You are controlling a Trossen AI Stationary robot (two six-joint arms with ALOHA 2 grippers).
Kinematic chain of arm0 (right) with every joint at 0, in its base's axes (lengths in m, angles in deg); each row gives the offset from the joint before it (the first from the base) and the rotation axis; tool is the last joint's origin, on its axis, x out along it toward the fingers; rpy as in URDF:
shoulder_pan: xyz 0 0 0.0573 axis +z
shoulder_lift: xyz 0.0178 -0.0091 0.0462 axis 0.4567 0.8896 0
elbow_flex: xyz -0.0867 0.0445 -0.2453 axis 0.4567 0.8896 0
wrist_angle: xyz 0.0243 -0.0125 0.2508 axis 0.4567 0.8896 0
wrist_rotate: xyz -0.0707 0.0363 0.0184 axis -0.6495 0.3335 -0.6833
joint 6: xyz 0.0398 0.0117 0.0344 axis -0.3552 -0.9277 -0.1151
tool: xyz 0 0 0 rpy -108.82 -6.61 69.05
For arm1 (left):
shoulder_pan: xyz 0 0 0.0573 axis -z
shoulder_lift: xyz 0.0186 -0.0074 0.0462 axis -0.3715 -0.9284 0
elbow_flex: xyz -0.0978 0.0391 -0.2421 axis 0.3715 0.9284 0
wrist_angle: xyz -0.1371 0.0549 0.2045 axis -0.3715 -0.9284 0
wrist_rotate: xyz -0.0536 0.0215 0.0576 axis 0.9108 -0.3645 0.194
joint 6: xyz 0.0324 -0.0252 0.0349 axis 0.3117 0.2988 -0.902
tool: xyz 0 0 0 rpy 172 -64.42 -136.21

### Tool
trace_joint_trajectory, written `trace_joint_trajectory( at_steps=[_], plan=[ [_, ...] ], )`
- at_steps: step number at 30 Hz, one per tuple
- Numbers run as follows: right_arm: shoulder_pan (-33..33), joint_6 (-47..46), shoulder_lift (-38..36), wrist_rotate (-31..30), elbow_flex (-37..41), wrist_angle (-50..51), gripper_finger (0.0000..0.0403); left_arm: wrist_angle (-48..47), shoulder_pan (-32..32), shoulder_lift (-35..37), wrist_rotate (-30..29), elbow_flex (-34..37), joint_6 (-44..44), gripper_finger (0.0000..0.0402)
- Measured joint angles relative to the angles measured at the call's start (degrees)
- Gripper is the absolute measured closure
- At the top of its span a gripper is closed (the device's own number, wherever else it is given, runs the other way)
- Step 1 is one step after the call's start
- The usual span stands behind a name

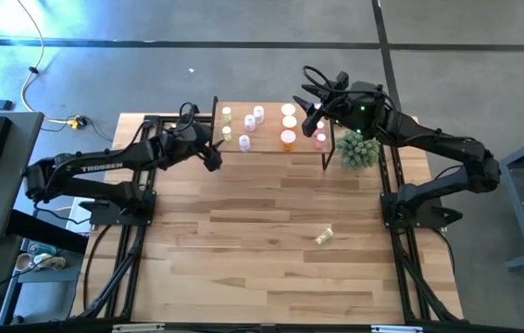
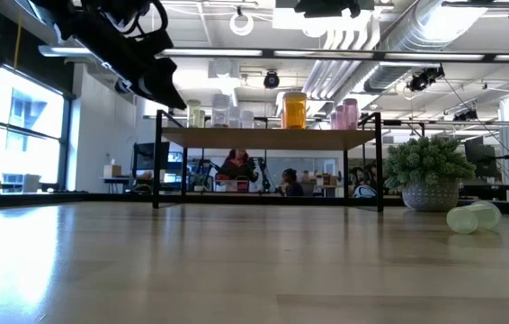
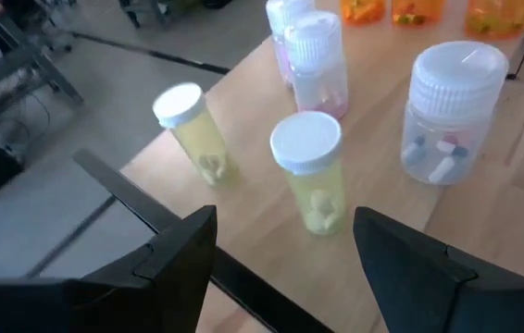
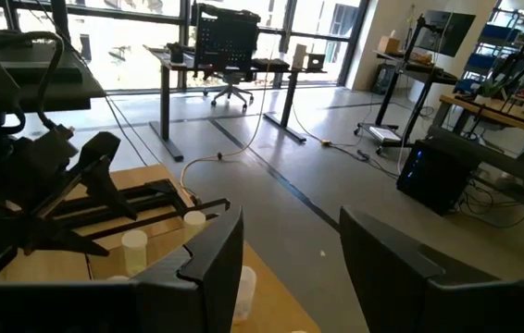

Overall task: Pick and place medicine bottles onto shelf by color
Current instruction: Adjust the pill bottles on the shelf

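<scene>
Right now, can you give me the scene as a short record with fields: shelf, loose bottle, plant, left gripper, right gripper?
shelf: shelf at the table's far edge, bottles upright on it
loose bottle: yellow-green bottle lying on the table, right of centre
plant: plant beside the shelf's right end
left gripper: left gripper open, empty, at the shelf's left end
right gripper: right gripper open, empty, over the shelf's right end

Daylight floods in through the windows (image 4: 151, 37) ahead of my right wrist. Glare washes the tabletop (image 2: 21, 261) at table height. My left fingers (image 3: 179, 259) sit dark and blurred up close.
</scene>
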Motion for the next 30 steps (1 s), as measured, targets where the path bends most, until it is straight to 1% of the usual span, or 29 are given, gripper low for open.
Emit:
trace_joint_trajectory(
  at_steps=[3,9,14,22,30],
  plan=[
    [0.00,0.00,0.00,-0.01,0.00,-0.02,0.0231,-2.06,-0.53,0.77,-0.38,-1.29,-2.50,0.0158],
    [0.00,-0.21,0.00,-0.02,0.00,-0.02,0.0231,-7.06,-2.43,1.08,1.48,-6.11,-2.62,0.0158],
    [0.00,-0.39,0.00,-0.02,0.00,0.00,0.0231,-9.06,-2.92,0.78,3.68,-6.27,-0.56,0.0158],
    [0.00,-0.42,0.00,-0.02,0.00,0.40,0.0231,-6.99,-2.92,-3.36,4.67,-6.27,1.39,0.0158],
    [0.00,-0.42,0.00,-0.03,0.00,1.46,0.0231,-5.20,-2.92,-7.25,3.00,-6.27,1.43,0.0158]
  ],
)
